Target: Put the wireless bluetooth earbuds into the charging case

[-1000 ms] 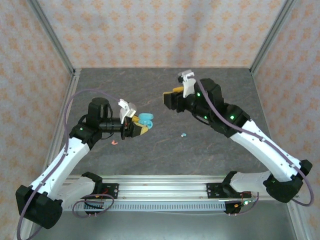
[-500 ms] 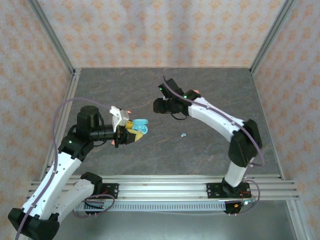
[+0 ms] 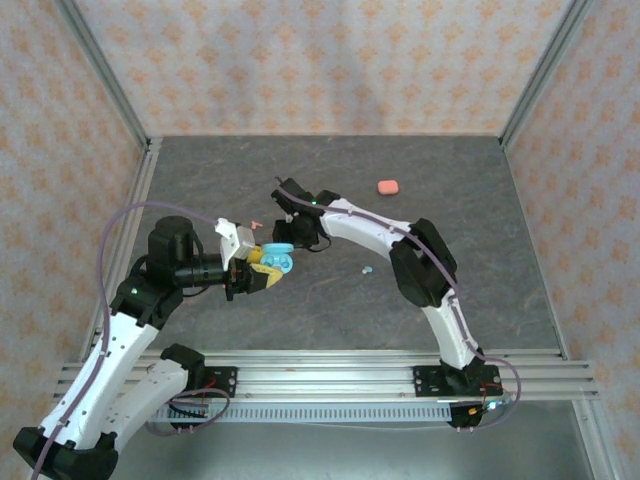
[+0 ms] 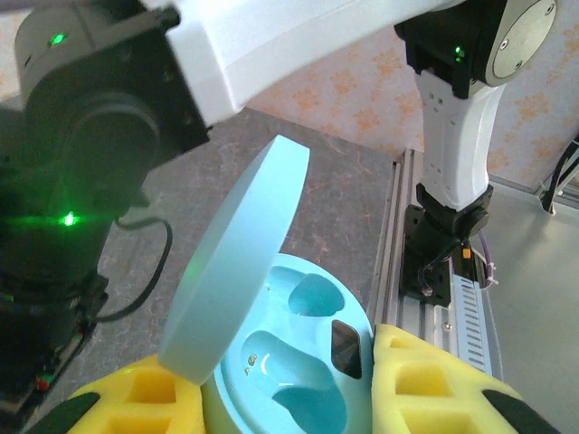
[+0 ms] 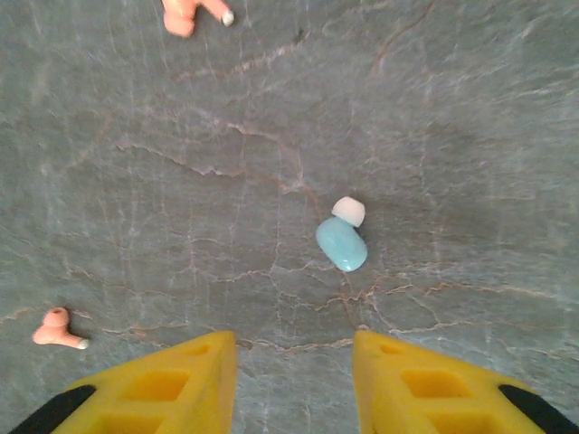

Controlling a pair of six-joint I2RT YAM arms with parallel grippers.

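A teal charging case (image 4: pixel 298 362) sits between my left gripper's (image 4: pixel 289 398) yellow fingers (image 4: pixel 434 380), which are shut on its base. Its lid (image 4: pixel 235 262) stands open and both wells look empty. From above, the case (image 3: pixel 277 256) hangs left of the table's centre. My right gripper (image 5: pixel 291 348) is open above the tabletop, with a teal earbud (image 5: pixel 342 242) with a white tip lying just beyond its fingertips. Two pink earbuds (image 5: pixel 185 16) (image 5: pixel 56 332) lie further off. From above, the right gripper (image 3: pixel 298 232) sits close behind the case, and a teal earbud (image 3: pixel 367 270) lies right of it.
A coral-pink oval case (image 3: pixel 388 187) lies shut at the back right of the grey stone tabletop (image 3: pixel 450 220). A pink earbud (image 3: pixel 256 224) lies near the left wrist. Patterned walls close in three sides, and a metal rail (image 3: pixel 320 375) runs along the near edge.
My right arm has swung left across the table toward the held case, uncovering the pink case, and its jaws have narrowed. The left arm drew the teal case slightly left.
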